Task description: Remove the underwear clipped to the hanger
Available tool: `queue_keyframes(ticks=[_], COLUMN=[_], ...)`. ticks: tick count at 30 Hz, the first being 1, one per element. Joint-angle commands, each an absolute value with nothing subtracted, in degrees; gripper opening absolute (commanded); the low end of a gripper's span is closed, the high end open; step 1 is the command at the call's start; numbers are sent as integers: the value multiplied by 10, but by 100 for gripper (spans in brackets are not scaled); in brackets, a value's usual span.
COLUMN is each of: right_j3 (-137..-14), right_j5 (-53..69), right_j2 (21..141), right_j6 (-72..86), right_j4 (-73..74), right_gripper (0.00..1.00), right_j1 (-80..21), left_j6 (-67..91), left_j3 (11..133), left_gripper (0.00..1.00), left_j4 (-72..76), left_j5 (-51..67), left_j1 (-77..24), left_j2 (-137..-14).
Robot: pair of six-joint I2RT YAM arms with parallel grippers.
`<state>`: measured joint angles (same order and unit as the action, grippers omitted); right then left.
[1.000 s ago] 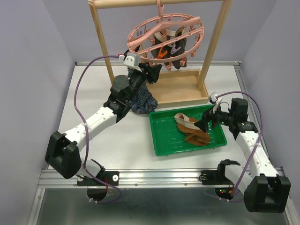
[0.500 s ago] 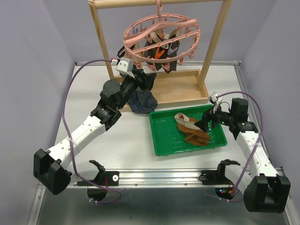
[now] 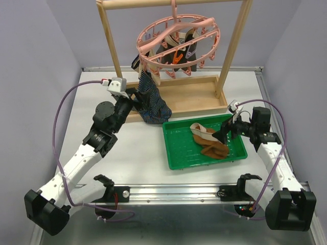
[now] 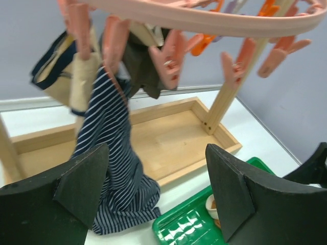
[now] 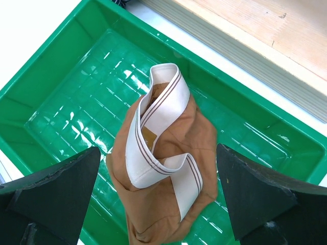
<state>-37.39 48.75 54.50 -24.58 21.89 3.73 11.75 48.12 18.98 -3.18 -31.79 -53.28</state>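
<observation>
The pink ring hanger [image 3: 176, 37] hangs by its hook from the wooden frame. Navy striped underwear [image 3: 152, 101] dangles from one pink clip [image 4: 115, 47], its lower end bunched on the table by the frame's base. My left gripper [image 3: 135, 100] is open just left of this cloth with nothing between its fingers; in the left wrist view the striped underwear [image 4: 110, 163] hangs just beyond the left finger [image 4: 82, 184]. Beige underwear [image 4: 71, 76] and dark underwear [image 4: 139, 65] stay clipped. Brown underwear [image 5: 163, 168] with a beige waistband lies in the green tray [image 3: 176, 153]. My right gripper [image 3: 225, 133] hovers open over it.
The tall wooden frame [image 3: 109, 41] has a shallow wooden base tray [image 3: 196, 97] under the hanger. The green tray's rim [image 5: 61, 76] sits right against that base. Several empty pink and orange clips [image 4: 235, 69] hang from the ring.
My left gripper opened and let go of the striped underwear, and the arm drew back left. The hanger swung back. The right arm stayed still.
</observation>
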Motion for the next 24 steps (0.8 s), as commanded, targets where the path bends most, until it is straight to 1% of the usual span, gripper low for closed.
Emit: queue_keyframes(ticks=[1,6,8,10,13,19,24], right_j3=[-359,-358,-358,-358,-357,-353,-353], right_j5=[501,501,501,501,502,524,528], right_j2=[545,545,544,544,543,546,548], right_j6=[-246,-246,-246,-246,-246,-253,-256], right_j4=[195,195,195,195,195,195,196], right_gripper=[100,100,100,100,100,100,100], right_j1=[42,42,42,42,42,43,42], left_j6=[138,152,157,165,167,156,144], left_j3=[454,441,442,451,479,543,550], left_gripper=[90,90,90,90,89,88,87], left_j4=[215,252,284,305,337,343,345], left_j5=[-3,118,190,254,324,395,404], left_j1=[-268,-168,-136,-96,-66,-55,-55], left_j2=[-504,-507,-516,-534,-569,-647,-688])
